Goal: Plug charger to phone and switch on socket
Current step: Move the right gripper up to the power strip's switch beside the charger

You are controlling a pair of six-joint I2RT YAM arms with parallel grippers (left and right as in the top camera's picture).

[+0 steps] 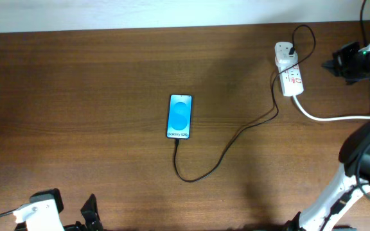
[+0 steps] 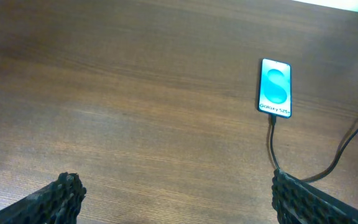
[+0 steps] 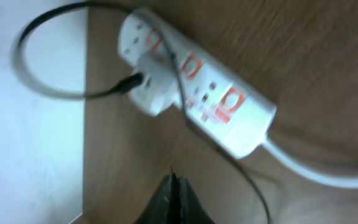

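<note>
**benchbot_fan:** So which step are we looking at here? The charger (image 1: 236, 138) is already running right up to the near edge of the phone (image 2: 275, 88), and it looks plugged in to me, though the tip is too small to be sure it's fully seated.

**yam_tinkerer:** Agreed, I'm reading this as the switch step. The right gripper (image 3: 174, 186) is hovering with its fingers pressed fully together and nothing between them, and the socket (image 3: 197, 102) is lying just ahead of those closed tips, not touching. The phone is sitting well ahead of the left gripper (image 2: 176, 196), off toward its right finger. That gripper is hanging spread as wide as it goes and carrying nothing, so it's basically parked.

**benchbot_fan:** And what's the next move asking for?

**yam_tinkerer:** I'm guessing a poke with the closed tips. The red switches (image 3: 232, 102) are sitting in a row along the strip, and the black lead is crossing over its face, so it's needing to pick the switch beside the white adapter (image 3: 154, 84) and avoid snagging the cable. The wrist view is blurring too much to tell whether any switch is already on.
</note>
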